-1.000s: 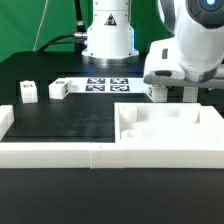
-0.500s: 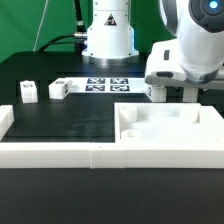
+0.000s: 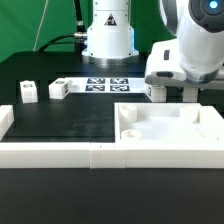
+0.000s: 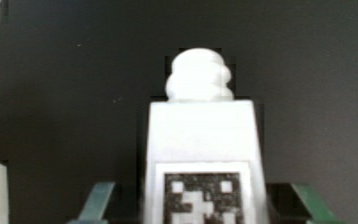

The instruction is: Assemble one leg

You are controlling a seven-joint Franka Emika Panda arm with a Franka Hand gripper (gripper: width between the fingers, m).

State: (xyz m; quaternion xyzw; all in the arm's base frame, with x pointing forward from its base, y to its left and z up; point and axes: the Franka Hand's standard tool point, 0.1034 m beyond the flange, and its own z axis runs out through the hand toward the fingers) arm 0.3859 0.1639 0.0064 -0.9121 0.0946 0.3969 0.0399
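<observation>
The leg (image 4: 202, 140) is seen between the two fingers (image 4: 101, 203) of the pincer (image 4: 204, 206). In the wrist view its square black-and-white tag is turned toward the camera, and a rounded white knob (image 4: 201, 76) stands out from its far end. One dark finger is seen on each side of the leg, with a thin dark strip between finger and leg. Whether the pincer is pressed onto the leg or only set around it cannot be told from these pictures.

In the exterior view the leg (image 3: 157, 91) (image 3: 159, 97) is found at the tip of the pincer, low over the black desk (image 3: 70, 118). Contact with the desk cannot be made out.

Just beside the pincer, on the camera's side of it, the back wall of a large white tray-like piece (image 3: 172, 107) is seen, with a round hole (image 3: 128, 131) in its near corner.

To the exterior view's left of the pincer the marker board (image 3: 105, 85) lies flat on the desk. Beyond it, well apart from the pincer on the same side, two further small white posts (image 3: 58, 89) (image 3: 28, 91) are placed, each with a tag.

A low white barrier (image 3: 50, 152) is laid across the desk, with black desk still in front of it. The arm's white base (image 3: 108, 35) is seen behind the marker board.
</observation>
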